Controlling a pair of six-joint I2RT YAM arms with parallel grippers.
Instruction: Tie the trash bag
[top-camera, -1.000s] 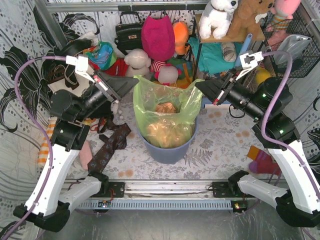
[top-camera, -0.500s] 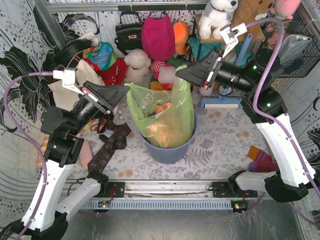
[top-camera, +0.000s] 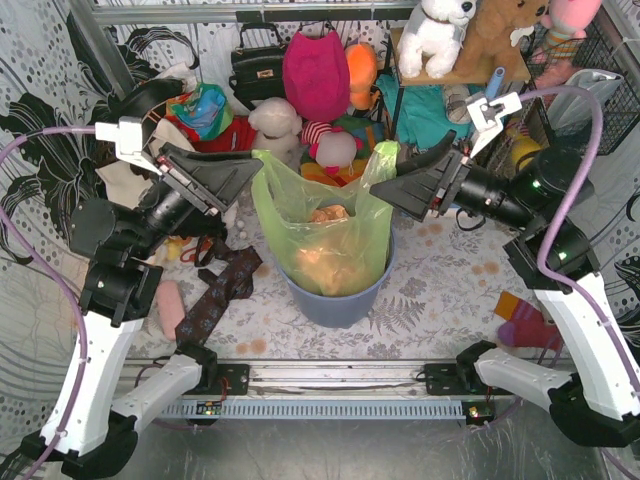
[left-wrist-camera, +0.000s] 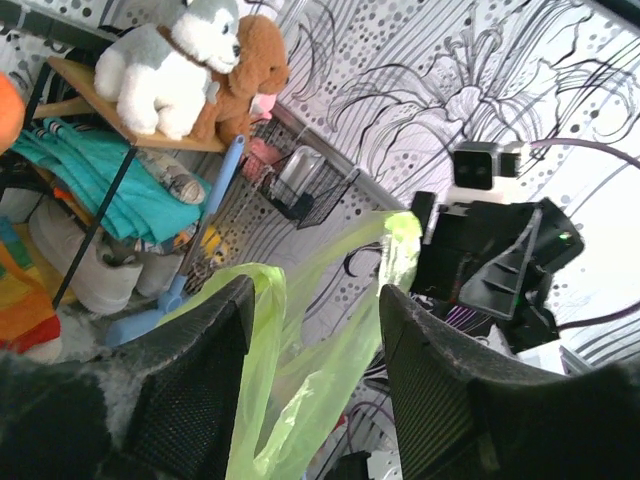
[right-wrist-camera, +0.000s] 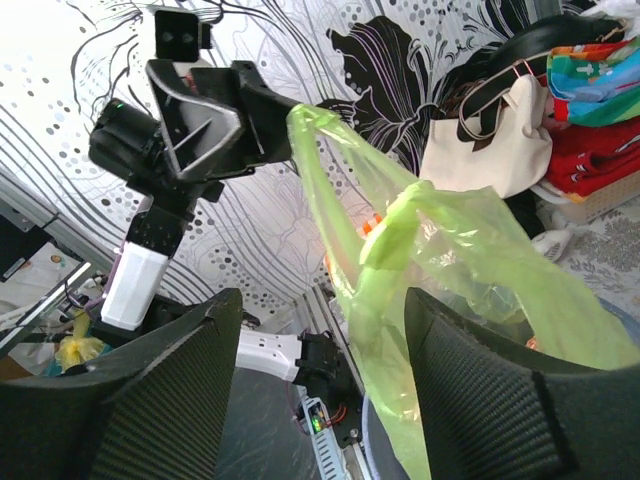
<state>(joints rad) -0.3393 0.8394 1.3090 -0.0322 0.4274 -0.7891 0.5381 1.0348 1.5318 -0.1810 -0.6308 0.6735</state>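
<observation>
The trash bag (top-camera: 330, 235), thin lime-green plastic with orange-brown paper (top-camera: 325, 262) showing through, sits in the blue-grey bin (top-camera: 335, 300) at the table's middle. Its two top corners stand up at the sides. My left gripper (top-camera: 255, 170) is open at the left corner. In the left wrist view a loop of the bag (left-wrist-camera: 270, 350) hangs between the fingers (left-wrist-camera: 200, 370), lying against the left one. My right gripper (top-camera: 385, 178) is open at the right corner. In the right wrist view a twisted strip of the bag (right-wrist-camera: 385, 250) hangs between its fingers (right-wrist-camera: 500, 400), unpinched.
Plush toys, a pink bag (top-camera: 315, 72) and a black handbag (top-camera: 255, 65) crowd the back. A shelf (top-camera: 450, 75) with stuffed animals stands back right beside a wire basket (top-camera: 590, 95). A dark patterned cloth (top-camera: 215, 295) lies left of the bin, a red-orange sock (top-camera: 525, 320) right.
Both grippers have gone from shut to open and let go of the bag's corners. The right gripper rose slightly. The left one rose slightly.
</observation>
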